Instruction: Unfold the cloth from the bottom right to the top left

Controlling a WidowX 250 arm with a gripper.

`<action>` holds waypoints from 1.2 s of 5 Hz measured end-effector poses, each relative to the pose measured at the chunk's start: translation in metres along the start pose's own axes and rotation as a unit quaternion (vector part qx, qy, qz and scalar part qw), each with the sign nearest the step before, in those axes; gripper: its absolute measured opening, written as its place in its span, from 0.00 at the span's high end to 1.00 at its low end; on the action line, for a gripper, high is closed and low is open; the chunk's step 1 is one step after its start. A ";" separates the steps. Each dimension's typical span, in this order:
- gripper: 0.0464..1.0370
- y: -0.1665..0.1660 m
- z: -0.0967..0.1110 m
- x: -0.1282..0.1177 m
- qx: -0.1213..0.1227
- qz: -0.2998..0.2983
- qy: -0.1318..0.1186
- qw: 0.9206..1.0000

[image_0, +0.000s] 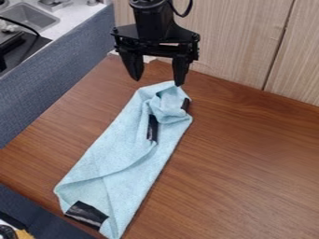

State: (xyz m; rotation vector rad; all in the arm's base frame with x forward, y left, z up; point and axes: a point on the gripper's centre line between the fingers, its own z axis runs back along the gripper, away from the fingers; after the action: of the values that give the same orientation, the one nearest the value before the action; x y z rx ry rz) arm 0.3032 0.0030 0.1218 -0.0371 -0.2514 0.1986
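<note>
Cloth (128,154) at table edge (31,196), tool (157,82) spread nearby

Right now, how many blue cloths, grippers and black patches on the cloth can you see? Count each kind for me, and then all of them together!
Blue cloth: 1
Gripper: 1
Black patches showing on the cloth: 3
Total: 5
</note>
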 end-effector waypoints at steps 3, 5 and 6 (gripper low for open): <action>0.04 0.003 -0.047 -0.030 0.015 -0.027 0.039 0.999; 0.04 0.018 -0.088 -0.046 0.035 -0.024 0.063 0.997; 0.09 0.019 -0.090 -0.047 0.044 -0.026 0.065 0.997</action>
State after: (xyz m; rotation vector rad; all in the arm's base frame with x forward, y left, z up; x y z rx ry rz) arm 0.2776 0.0114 0.0221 0.0430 -0.1135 0.1542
